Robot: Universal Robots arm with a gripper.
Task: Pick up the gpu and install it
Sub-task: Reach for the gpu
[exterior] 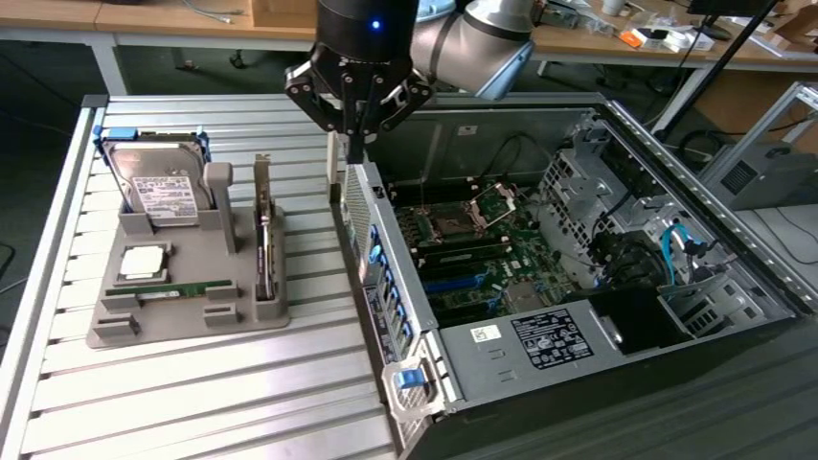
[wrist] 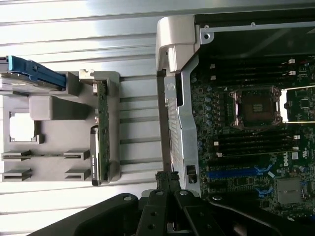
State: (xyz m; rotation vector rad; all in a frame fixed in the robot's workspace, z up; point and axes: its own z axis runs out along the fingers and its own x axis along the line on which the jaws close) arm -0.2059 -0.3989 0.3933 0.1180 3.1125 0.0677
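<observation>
Hanging above the case (exterior: 374, 244), over the top edge of the wall that faces the holder (exterior: 172, 321): gripper (exterior: 356, 144), jaws clenched tip to tip and grasping nothing. Carried under a dark wrist with a small blue light, on a silvery arm (exterior: 480, 43) reaching in from the far side of the exterior view. Standing on its long edge in a slot of the holder, on the side nearest the case: gpu (exterior: 264, 235), upright, untouched, apart from the gripper and toward the exterior view's left of it. Sharing that holder: drive (exterior: 160, 192) with a white label, propped upright at the far end under a blue bracket; square chip (exterior: 141, 261) flat in a recess; green memory stick (exterior: 186, 287) lying flat just beside the chip, on the near side. Resting side by side on a ribbed metal table (exterior: 192, 412), holder and case, with a strip of bare slats between. Lying open on its side, case showing the motherboard (exterior: 492, 264) and its socket (exterior: 463, 222) in a metal frame. Seen from the wrist, closed fingertips just beside the rim of the case wall, gpu edge-on in its slot beyond the slats.
</observation>
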